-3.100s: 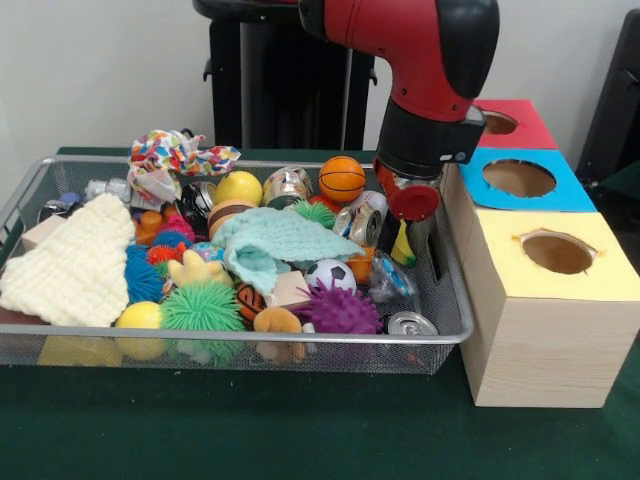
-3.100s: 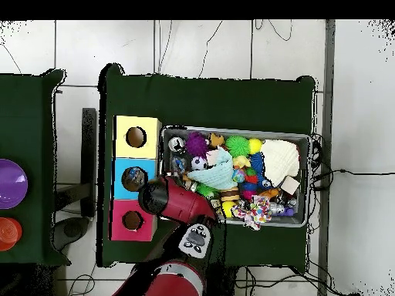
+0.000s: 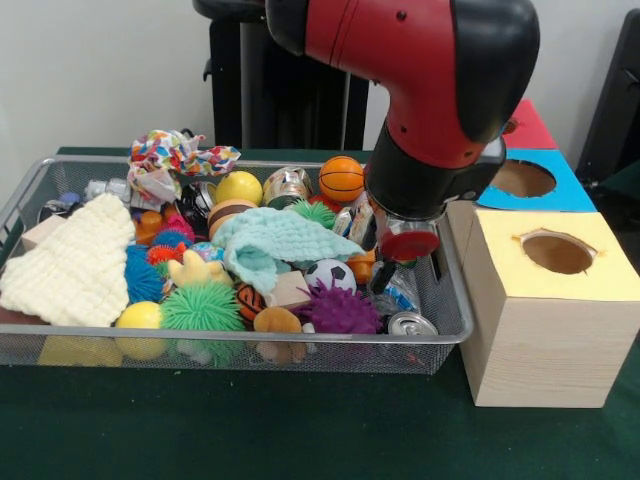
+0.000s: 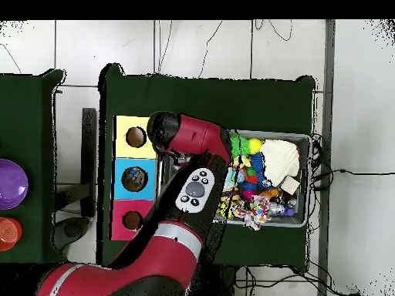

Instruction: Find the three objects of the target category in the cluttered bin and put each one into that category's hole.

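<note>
The wire mesh bin [image 3: 30,185] is full of toys, balls and cloths. My gripper [image 3: 405,272] hangs under the red arm [image 3: 420,70], low inside the bin's right end. It is just above a crushed clear bottle with a blue label [image 3: 402,292], and I cannot tell if it touches it. The blue-surround hole [image 3: 522,178] tops the middle wooden box behind the arm. In the overhead view the arm [image 4: 193,142] covers the bin's left part and hides the gripper. The blue hole [image 4: 133,178] shows to its left. Other bottles are hidden.
A yellow-surround hole [image 3: 557,252] is on the nearest box and a red-surround top [image 3: 530,125] on the farthest. A shiny can [image 3: 411,323] lies by the bin's front right corner. A mint cloth [image 3: 275,240], a cream knit [image 3: 70,260] and spiky balls [image 3: 340,308] fill the bin.
The arm has swung from the bin's right end near the blue box toward the front corner beside the yellow box. The gripper now sits higher, over the clear bottle.
</note>
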You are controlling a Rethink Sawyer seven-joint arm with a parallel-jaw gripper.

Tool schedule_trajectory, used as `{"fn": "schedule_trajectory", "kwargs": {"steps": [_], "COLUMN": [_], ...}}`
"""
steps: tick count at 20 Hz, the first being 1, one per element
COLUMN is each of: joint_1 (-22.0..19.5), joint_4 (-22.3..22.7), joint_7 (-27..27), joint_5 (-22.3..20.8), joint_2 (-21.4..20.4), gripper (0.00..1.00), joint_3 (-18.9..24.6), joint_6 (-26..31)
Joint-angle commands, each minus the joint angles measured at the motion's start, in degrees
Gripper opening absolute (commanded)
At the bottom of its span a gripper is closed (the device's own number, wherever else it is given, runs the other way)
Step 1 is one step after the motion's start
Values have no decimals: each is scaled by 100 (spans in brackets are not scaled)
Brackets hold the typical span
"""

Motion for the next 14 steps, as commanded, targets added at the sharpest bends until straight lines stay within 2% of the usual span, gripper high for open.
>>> {"fn": "schedule_trajectory", "kwargs": {"steps": [1,3,8,14], "joint_1": [3,8,28,62], "joint_4": [-301,-324,-755,-960], "joint_7": [1383,1418,1684,1863], "joint_5": [8,97,271,505], "joint_2": [655,763,1169,1408], "gripper": [100,100,100,100], "joint_3": [241,296,364,365], "joint_6": [1020,921,1117,550]}}
